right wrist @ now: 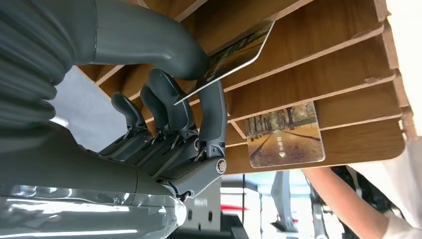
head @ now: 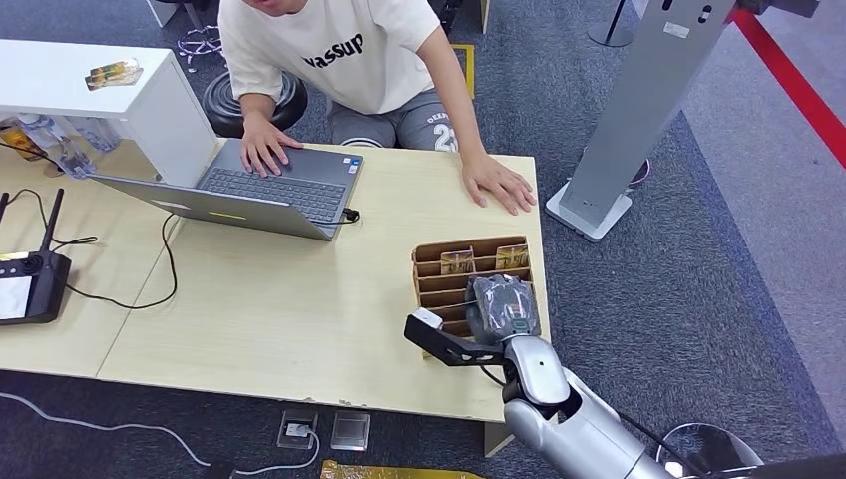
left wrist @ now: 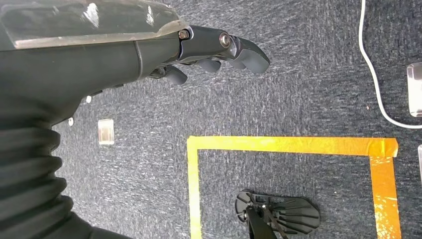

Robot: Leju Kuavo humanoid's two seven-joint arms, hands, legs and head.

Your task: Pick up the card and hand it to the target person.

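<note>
A brown slotted card holder (head: 439, 284) stands on the table near its right edge, with two picture cards (head: 458, 261) leaning in its far slots. My right hand (head: 502, 307) sits over the holder's near slots. In the right wrist view its thumb and a finger (right wrist: 215, 117) pinch a tree-picture card (right wrist: 234, 57) standing in a slot, and another card (right wrist: 285, 135) leans in a slot beyond. My left hand (left wrist: 209, 52) hangs over the carpet with fingers curled and nothing in them. The person (head: 349, 50) sits behind the table, one hand (head: 499, 183) flat on it.
An open laptop (head: 264, 190) lies at the table's far side under the person's other hand. A white box (head: 90, 85) and a controller with antennas (head: 30, 279) are at the left. A grey stand (head: 638, 110) rises right of the table. Yellow floor tape (left wrist: 293, 145) marks the carpet.
</note>
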